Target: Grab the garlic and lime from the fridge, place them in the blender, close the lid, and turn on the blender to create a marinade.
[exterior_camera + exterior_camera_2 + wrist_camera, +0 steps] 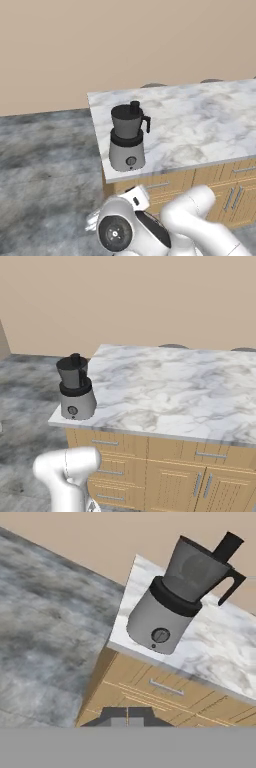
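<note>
The blender (172, 597) stands on the counter (225, 657) corner, above and beyond the empty claw (127, 718) (pinched tight).

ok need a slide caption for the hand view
Grey-based blender with dark jar at the marble counter's corner, above wooden drawers, shut fingers below.

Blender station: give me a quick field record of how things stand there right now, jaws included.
blender: upright at the left front corner of the marble counter
knob: faces the robot, on the grey base
jar: dark grey, seated on the base, black handle on the right in the hand view
lid: on the jar's mouth, black knob sticking up
gripper: low in front of the wooden drawers, jaws shut, holding nothing
garlic and lime: cannot tell whether they are in the jar
</note>
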Robot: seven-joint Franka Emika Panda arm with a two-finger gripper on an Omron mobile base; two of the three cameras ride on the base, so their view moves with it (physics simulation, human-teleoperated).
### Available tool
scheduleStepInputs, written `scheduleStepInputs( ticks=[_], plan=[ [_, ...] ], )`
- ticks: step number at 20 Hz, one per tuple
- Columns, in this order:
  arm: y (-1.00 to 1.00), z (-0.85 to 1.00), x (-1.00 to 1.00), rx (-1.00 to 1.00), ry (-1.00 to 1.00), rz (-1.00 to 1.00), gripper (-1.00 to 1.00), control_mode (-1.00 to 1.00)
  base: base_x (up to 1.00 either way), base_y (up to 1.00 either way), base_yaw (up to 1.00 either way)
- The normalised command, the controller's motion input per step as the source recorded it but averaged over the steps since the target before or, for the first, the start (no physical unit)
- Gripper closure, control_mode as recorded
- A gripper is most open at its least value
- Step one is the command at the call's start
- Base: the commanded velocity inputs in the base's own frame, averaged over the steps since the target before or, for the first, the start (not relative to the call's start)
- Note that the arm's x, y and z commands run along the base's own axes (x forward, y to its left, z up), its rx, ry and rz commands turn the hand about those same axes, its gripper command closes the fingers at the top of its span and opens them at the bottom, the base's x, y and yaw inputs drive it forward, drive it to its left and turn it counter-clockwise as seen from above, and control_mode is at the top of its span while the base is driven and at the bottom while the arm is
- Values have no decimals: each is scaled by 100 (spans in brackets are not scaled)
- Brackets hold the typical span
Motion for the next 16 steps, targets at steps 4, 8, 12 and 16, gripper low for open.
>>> scheduleStepInputs(
  ticks=[4, 8, 12, 16],
  plan=[
    [-32, -10, 21, 22, -35, -9, 100, -100, 0, 0, 0],
    [-55, 0, 67, 24, -2, -2, 100, -100, 0, 0, 0],
    [-69, -1, 69, 12, 0, 3, 100, -100, 0, 0, 0],
    [-71, -28, 30, 6, 0, 12, 100, -100, 0, 0, 0]
  ],
)
